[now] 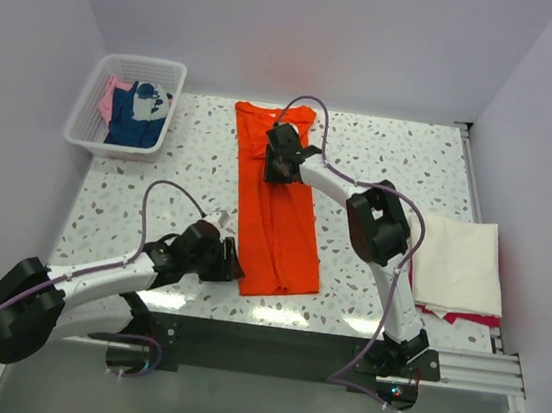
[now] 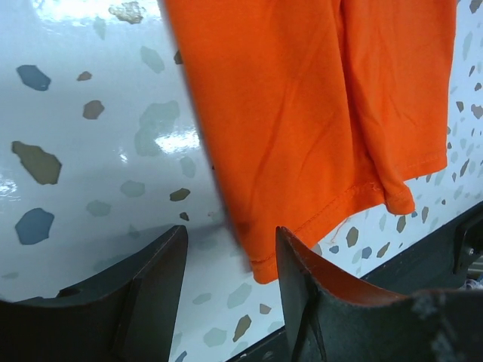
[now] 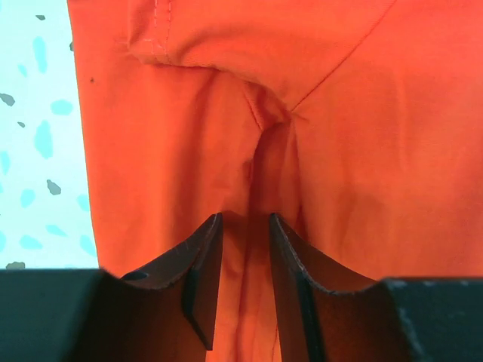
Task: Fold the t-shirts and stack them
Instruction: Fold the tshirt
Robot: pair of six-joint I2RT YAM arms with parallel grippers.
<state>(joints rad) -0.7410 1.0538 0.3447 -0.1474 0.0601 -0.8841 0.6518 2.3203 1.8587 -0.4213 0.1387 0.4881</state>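
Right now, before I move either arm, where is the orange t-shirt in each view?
Top external: the orange t-shirt lies as a long strip at the table's centre, collar far, hem near.
Left wrist: its hem corner fills the upper right.
Right wrist: it fills nearly the whole picture.
Shared landmark: the speckled table, at the picture's left in both wrist views.

gripper (image 3: 245,226) low over orange t-shirt (image 3: 377,151), narrow finger gap, cloth crease running into it; speckled table (image 3: 30,151) left.
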